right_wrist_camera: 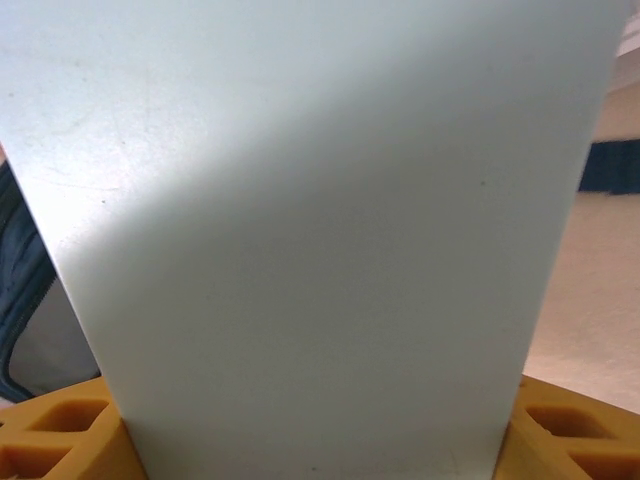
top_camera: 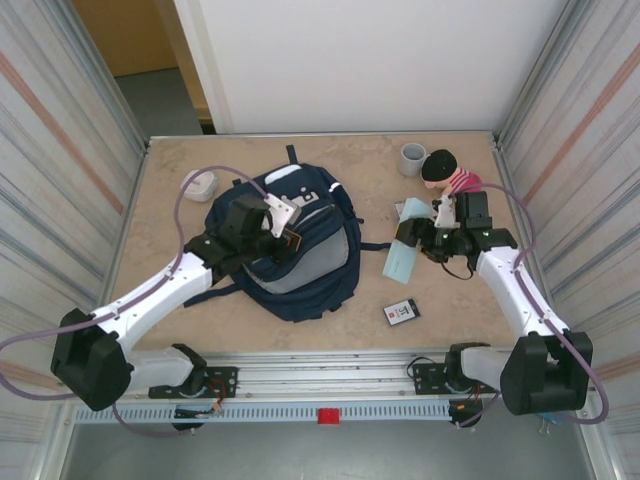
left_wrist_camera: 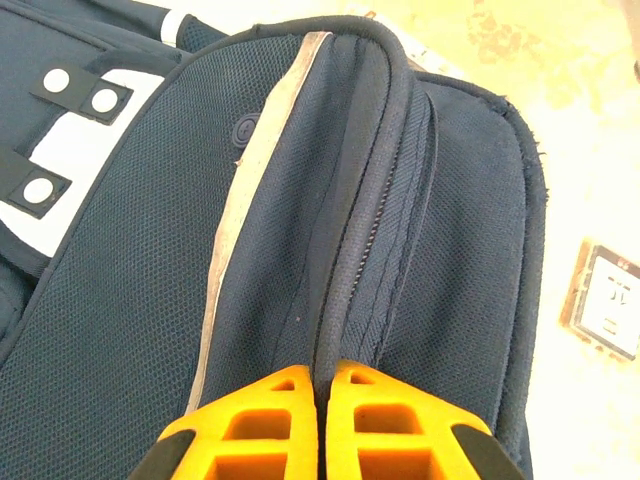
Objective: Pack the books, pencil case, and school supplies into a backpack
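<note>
Backpack [top_camera: 310,280] of navy fabric lies flat on the table [top_camera: 370,175], left of the middle, with its white patches turned to the far side. The left arm covers a part of its upper left side, and in the left wrist view the bag is cut off by the picture edges on the left and at the bottom.

The left claw [top_camera: 285,238] rests on the top of the bag. Its two orange fingers [left_wrist_camera: 270,430] are pressed together, and a dark piped edge beside the zipper runs down into the thin line between them, so the claw pinches this edge.

A thin pale teal book [top_camera: 400,265] hangs tilted just to the right of the backpack, held by the right claw [top_camera: 412,240]. In the right wrist view the book is so close that its top and bottom edges are cut off. One orange finger [right_wrist_camera: 60,430] stands at each side of it, wide apart, gripping it across its width. Another pale teal piece under this claw is hard to make out.

A small black rectangle [top_camera: 401,311] with a white label lies on the table near the front edge, apart from the bag.
</note>
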